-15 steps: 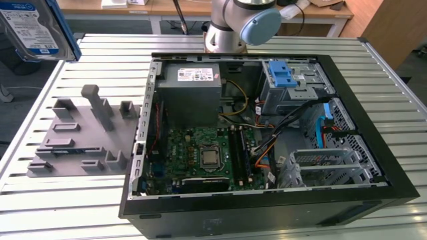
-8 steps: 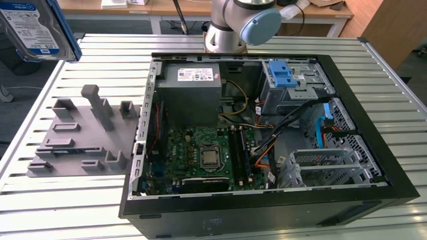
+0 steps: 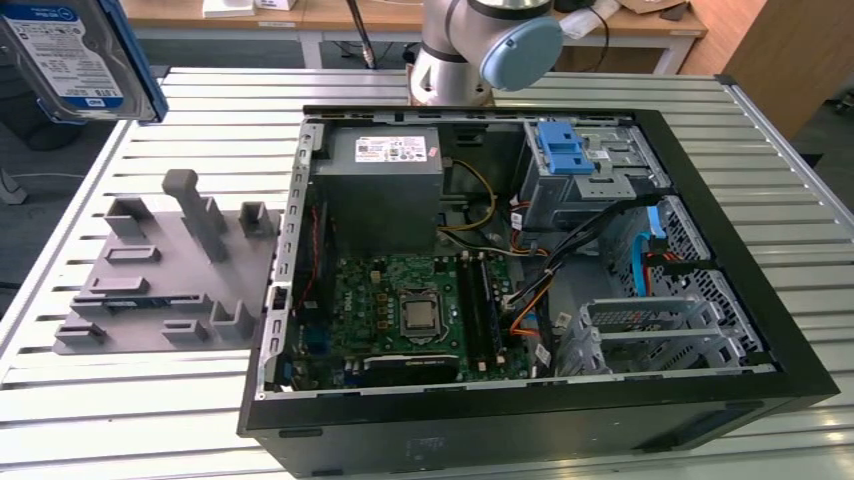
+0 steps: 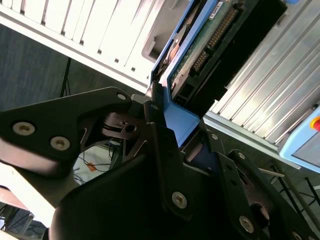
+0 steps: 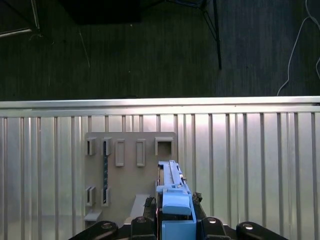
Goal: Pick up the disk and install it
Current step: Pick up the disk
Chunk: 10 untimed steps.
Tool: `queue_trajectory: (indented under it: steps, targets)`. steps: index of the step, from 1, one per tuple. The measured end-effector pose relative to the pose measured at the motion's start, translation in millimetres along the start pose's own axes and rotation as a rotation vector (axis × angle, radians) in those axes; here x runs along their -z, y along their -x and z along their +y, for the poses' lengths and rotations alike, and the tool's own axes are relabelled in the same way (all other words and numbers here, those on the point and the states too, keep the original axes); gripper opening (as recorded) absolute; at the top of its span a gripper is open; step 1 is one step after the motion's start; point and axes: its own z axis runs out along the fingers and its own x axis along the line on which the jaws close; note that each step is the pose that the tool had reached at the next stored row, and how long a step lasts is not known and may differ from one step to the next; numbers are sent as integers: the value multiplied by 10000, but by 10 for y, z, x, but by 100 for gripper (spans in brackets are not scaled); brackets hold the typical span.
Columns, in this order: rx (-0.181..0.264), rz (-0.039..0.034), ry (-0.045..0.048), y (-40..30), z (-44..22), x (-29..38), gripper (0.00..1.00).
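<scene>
The disk [image 3: 70, 62], a silver hard drive with a white-and-blue label in a blue bracket, hangs in the air at the exterior view's upper left, above the table's far corner and apart from the computer case [image 3: 534, 400]. In both wrist views my gripper [image 5: 173, 224] is shut on the blue bracket's end. The first wrist view shows the disk [image 5: 171, 192] edge-on above the grey holder [image 5: 131, 170]. The second wrist view shows the disk's green circuit-board underside [image 4: 200, 47] beyond my gripper [image 4: 179, 126].
The grey slotted holder [image 3: 160, 275] lies on the slatted metal table [image 3: 120, 420] beside the open case. Inside the case are a grey power supply [image 3: 380, 165], a motherboard [image 3: 407, 310], a blue latch [image 3: 566, 150], cables and a metal drive cage [image 3: 667, 325]. The arm's base [image 3: 481, 50] stands behind.
</scene>
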Motion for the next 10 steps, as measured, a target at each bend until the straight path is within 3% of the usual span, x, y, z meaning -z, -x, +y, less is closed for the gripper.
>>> queue_trajectory:
  steps: [10]
  targets:
    - [0,0,0,3,-84,0,36]
